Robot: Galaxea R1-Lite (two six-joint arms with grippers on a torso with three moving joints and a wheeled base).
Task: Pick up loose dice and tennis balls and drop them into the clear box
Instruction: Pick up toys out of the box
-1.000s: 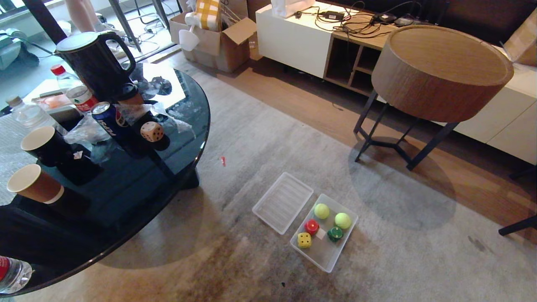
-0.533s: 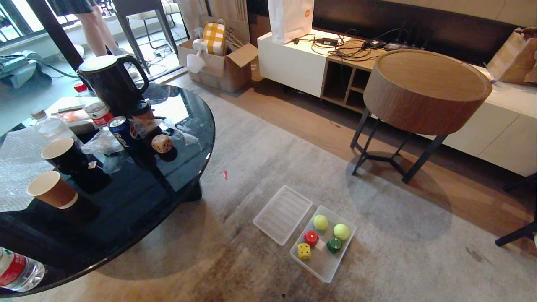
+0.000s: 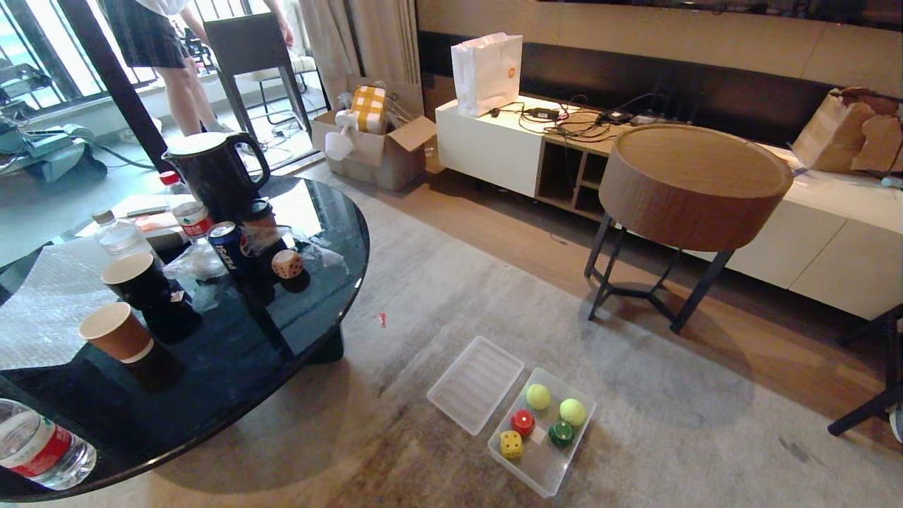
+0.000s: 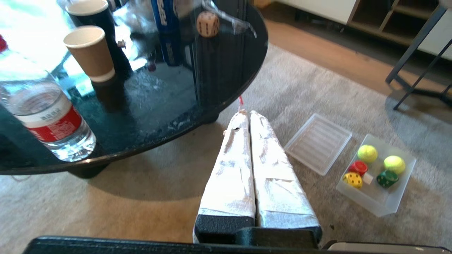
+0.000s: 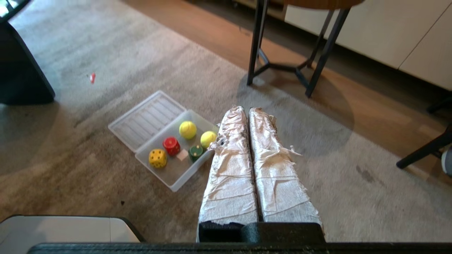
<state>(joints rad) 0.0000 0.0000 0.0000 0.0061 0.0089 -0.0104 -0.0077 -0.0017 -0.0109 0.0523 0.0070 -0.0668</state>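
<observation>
Room: grey rug, round black glass table (image 3: 310, 310) | pale beige pip-marked die (image 3: 287, 264) on it, light, rigid, I'd pinch flat faces | clear plastic box (image 3: 542, 474) on rug | left gripper (image 4: 246, 113), right gripper (image 5: 243, 109) closed, empty.

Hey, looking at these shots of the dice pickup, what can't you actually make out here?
- Small pale square in the clear box between the red die and green die: too small to identify, every view.
- Beige die on the black table: its hidden faces, head view.
- Clear box: partly hidden by the right tool, right wrist view.
- Person by the window: cut off by the head view's top edge.
</observation>
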